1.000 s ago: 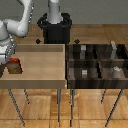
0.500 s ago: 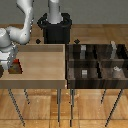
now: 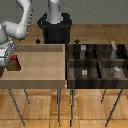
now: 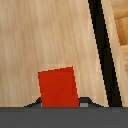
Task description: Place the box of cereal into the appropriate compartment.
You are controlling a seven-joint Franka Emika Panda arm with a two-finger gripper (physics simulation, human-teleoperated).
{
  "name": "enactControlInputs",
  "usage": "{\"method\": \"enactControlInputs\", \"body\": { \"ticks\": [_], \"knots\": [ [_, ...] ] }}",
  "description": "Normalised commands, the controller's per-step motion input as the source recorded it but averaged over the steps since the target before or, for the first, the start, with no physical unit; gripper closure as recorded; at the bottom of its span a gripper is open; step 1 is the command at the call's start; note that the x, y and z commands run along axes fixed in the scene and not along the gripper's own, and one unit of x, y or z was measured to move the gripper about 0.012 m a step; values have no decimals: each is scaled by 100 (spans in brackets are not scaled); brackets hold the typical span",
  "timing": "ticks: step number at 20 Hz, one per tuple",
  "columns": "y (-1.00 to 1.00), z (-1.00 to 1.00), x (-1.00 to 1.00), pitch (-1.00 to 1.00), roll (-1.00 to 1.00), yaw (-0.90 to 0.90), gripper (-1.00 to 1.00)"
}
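Exterior view: your tool (image 3: 11, 59) at light tray (image 3: 40, 70) far edge on view's left, cereal box (image 3: 15, 62) beneath it; box raised slightly since earlier frame. Dark divided bin (image 3: 97, 62) well apart, grey blocks (image 3: 85, 73) inside compartments.

Wrist view: red box (image 4: 59, 87) held just above tray floor, label unreadable.

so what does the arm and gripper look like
The arm is white, made of rounded, bulky segments, rising from a black pedestal. Near the gripper the wrist turns grey. In the wrist view the gripper body is a flat dark grey bar. No cables or markings show.
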Motion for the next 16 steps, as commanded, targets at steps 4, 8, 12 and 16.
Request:
{"method": "enactControlInputs", "body": {
  "ticks": [4, 8, 12, 16],
  "knots": [
    [0, 100, 0, 0, 0, 0, 100],
    [0, 100, 0, 0, 0, 0, 100],
    [0, 100, 0, 0, 0, 0, 100],
    [0, 25, -38, 0, 0, 0, 100]
  ]
}}
